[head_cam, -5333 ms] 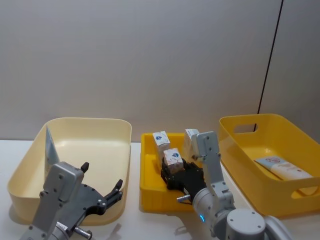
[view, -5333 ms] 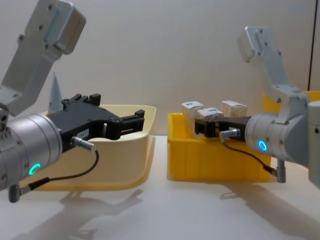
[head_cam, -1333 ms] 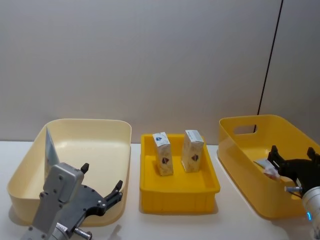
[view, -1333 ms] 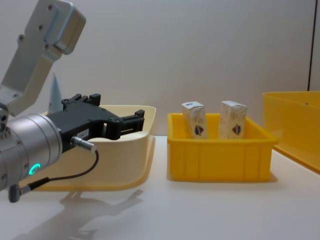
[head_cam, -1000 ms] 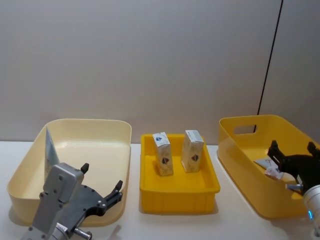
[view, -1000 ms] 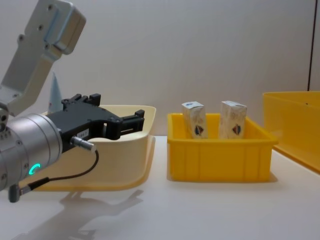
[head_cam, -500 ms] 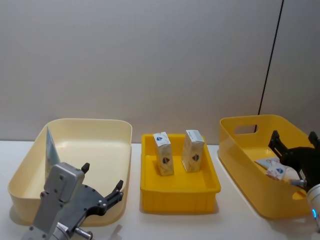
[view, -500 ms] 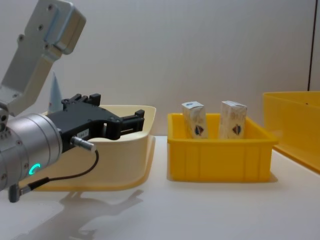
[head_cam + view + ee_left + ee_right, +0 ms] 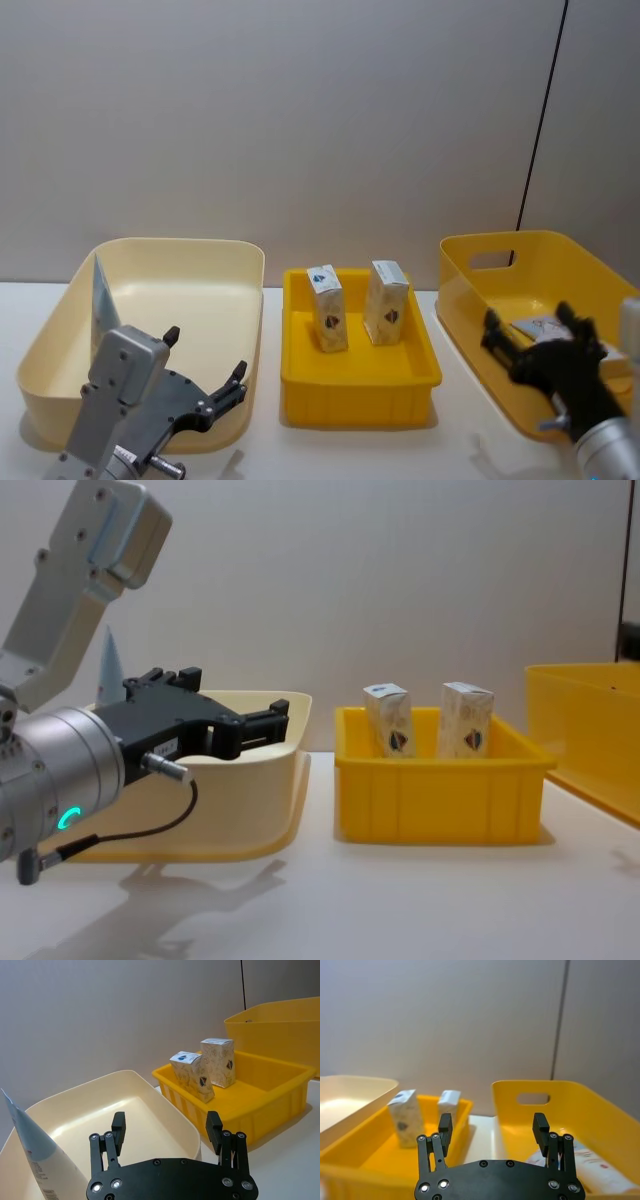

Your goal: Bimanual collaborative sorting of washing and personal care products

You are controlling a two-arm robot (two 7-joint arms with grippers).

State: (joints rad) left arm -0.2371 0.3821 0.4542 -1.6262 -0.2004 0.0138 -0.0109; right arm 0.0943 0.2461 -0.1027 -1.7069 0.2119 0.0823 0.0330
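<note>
- Right tool (image 9: 535,350) hung with its fingers spread wide and nothing between them, over the near left part of the deep yellow bin (image 9: 470,285) on the robot's right.
- Left tool (image 9: 205,395) was likewise wide open and empty, hovering at the near right corner of the cream bin (image 9: 180,246).
- Judged from the layout, the coming move turned on the two cartons (image 9: 326,307) standing in the shallow yellow tray (image 9: 355,384) at the middle: they lay to the left of the right tool and to the right of the left tool, roughly between the two.
- Both cartons stood with their long axes vertical, the left one leaning a little, the taller right carton (image 9: 385,300) just beside it; they were apart from both tools.
- Neither arm looked clearly nearer to the cartons.
- Cream bin held one squeeze tube (image 9: 101,296) leaning against its left wall, crimped end up.
- Deep yellow bin held another tube (image 9: 592,1170) lying flat on its floor, seen beyond the right tool's fingers in the right wrist view; a small pale item (image 9: 540,327) also showed there, partly hidden, which I could not identify for certain.
- All three containers sat on the white tabletop (image 9: 400,900), the tray between the two bins.
</note>
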